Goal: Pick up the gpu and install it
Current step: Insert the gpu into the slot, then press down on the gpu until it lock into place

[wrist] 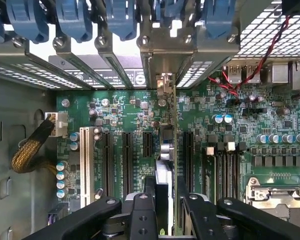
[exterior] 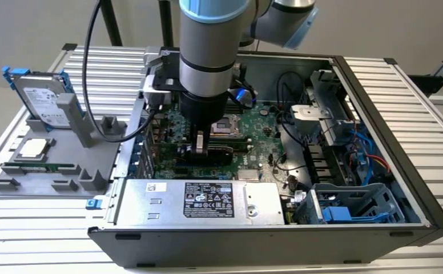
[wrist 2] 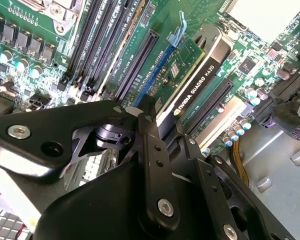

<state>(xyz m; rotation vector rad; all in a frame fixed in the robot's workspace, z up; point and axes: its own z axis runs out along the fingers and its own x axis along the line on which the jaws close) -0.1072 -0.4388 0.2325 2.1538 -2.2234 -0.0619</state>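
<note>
The gpu (wrist 2: 197, 67) is a flat card, green circuit board on one face and a black cooler shroud with a silvery edge on the other. It stands on edge among the long black slots of the motherboard (wrist: 130, 115) inside the open computer case (exterior: 404, 171). My pincer (wrist: 165, 200) is pinching the card's upper edge from above, a black finger (wrist: 142, 215) pressed against each face.

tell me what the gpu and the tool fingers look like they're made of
The gpu: green fibreglass-type circuit board with soldered chips on one face, a matte black shroud, probably plastic, along its edge. The tool fingers: flat black bars with screw heads, likely anodised or painted metal; they are shut on the card's edge.
</note>
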